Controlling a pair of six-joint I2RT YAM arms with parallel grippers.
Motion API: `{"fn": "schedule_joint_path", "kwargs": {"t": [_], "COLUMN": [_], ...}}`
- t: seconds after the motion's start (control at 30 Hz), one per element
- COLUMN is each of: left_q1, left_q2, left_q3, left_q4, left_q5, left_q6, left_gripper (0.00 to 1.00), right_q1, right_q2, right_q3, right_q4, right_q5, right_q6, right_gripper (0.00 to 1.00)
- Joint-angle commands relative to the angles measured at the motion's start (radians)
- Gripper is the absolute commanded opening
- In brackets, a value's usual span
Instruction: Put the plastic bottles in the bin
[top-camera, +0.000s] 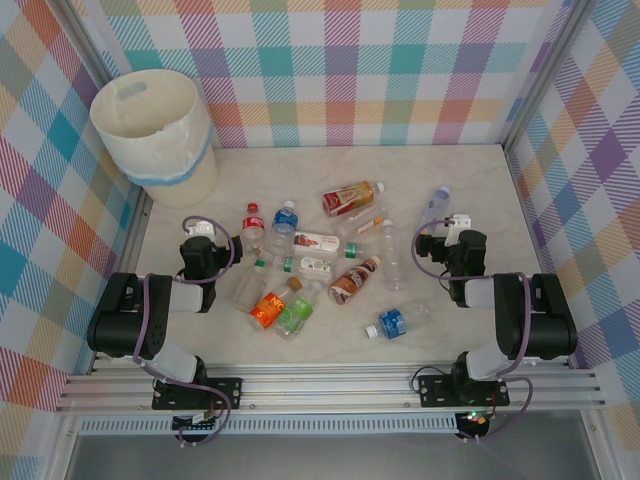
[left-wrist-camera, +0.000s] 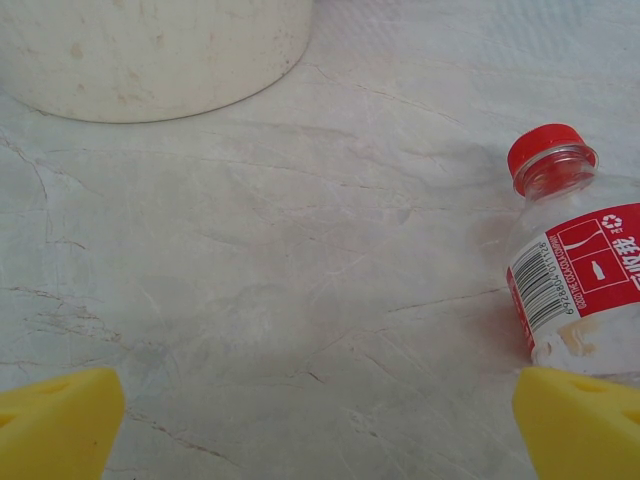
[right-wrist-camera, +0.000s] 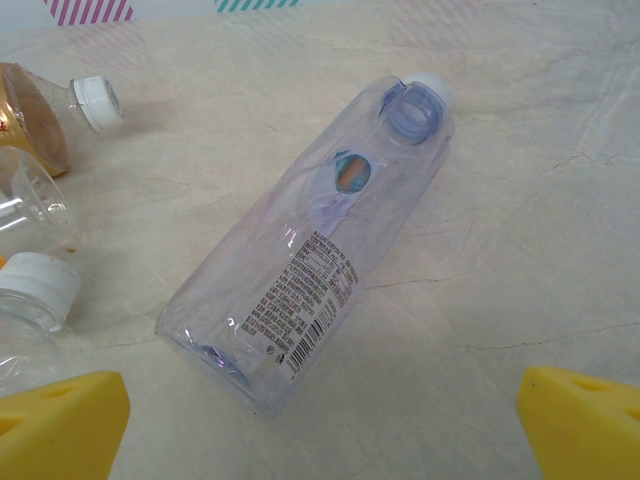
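Overhead, the plastic bottles (top-camera: 315, 243) lie scattered mid-table between the arms. The bin (top-camera: 170, 150) stands at the far-left corner, with bare tabletop (top-camera: 270, 175) beside it. The left wrist view shows the red-capped bottle (left-wrist-camera: 575, 270) and its barcode, just beside the left gripper (left-wrist-camera: 320, 430), whose fingers are spread wide. The right gripper (right-wrist-camera: 320, 430), fingers equally wide apart, frames a clear bottle (right-wrist-camera: 320, 250) lying on its side.

A pale marble-patterned tabletop (top-camera: 480, 180) sits enclosed by 3 walls (top-camera: 400, 70) of pastel plaid in pink, teal, yellow and purple. A ribbed aluminium rail (top-camera: 330, 385) edges the near side, with perhaps grey floor (top-camera: 400, 450) below it. The light is soft and even.
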Motion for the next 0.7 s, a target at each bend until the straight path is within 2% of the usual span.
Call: {"fn": "schedule_joint_path", "kwargs": {"t": [0.0, 0.1, 0.27, 0.37, 0.53, 0.67], "left_q1": [-0.011, -0.012, -0.013, -0.015, -0.017, -0.015], "left_q2": [0.004, -0.07, -0.258, -0.333, -0.4, -0.425], "left_q3": [0.02, 0.028, 0.069, 0.114, 0.231, 0.298], "left_q4": [0.034, -0.043, -0.272, -0.408, -0.722, -0.909], "left_q5": [0.001, 0.019, -0.064, -0.12, -0.116, -0.049], "left_q6": [0.014, 0.021, -0.036, -0.128, -0.342, -0.46], "left_gripper": [1.0, 1.0, 1.0, 1.0, 1.0, 1.0], "right_q1": [0.004, 0.005, 0.005, 0.005, 0.005, 0.005], "right_q2": [0.009, -0.05, -0.231, -0.29, -0.24, -0.116], "right_q3": [0.019, 0.015, 0.053, 0.102, 0.287, 0.43], "right_q4": [0.052, 0.013, -0.214, -0.327, -0.665, -0.844], "right_q5": [-0.022, -0.016, -0.017, -0.003, 0.112, 0.066], "right_q6": [0.006, 0.009, 0.02, 0.108, 0.405, 0.55], "right_gripper": [1.0, 1.0, 1.0, 1.0, 1.0, 1.0]}}
